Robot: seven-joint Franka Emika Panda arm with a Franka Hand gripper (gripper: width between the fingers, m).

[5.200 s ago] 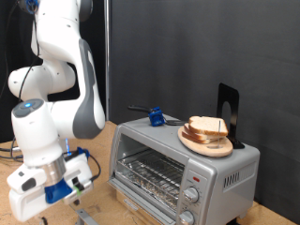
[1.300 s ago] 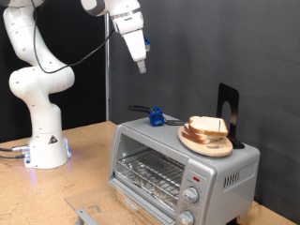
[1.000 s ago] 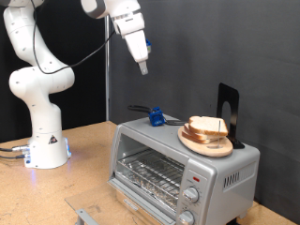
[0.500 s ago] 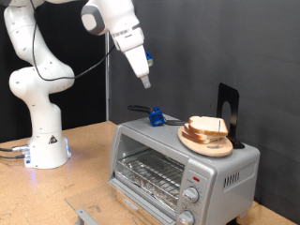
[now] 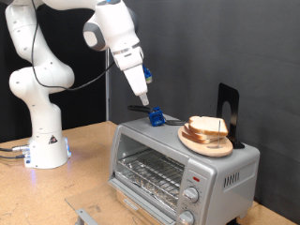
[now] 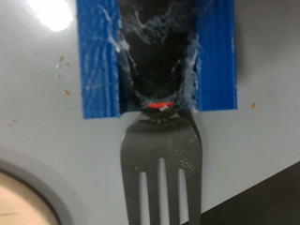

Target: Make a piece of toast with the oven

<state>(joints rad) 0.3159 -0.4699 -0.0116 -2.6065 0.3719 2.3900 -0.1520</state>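
Gripper [image 5: 144, 101] above oven [image 5: 184, 170], at toast's [image 5: 208, 130] ten o'clock | jaws' state: cannot tell | toast: likely light, crumbly; grip at crust edges

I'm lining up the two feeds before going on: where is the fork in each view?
Exterior view: the fork lies on the oven top, towards the picture's left, under the gripper.
Wrist view: the fork fills the middle, tines spread.
Shared landmark: the blue holder on the fork's handle.
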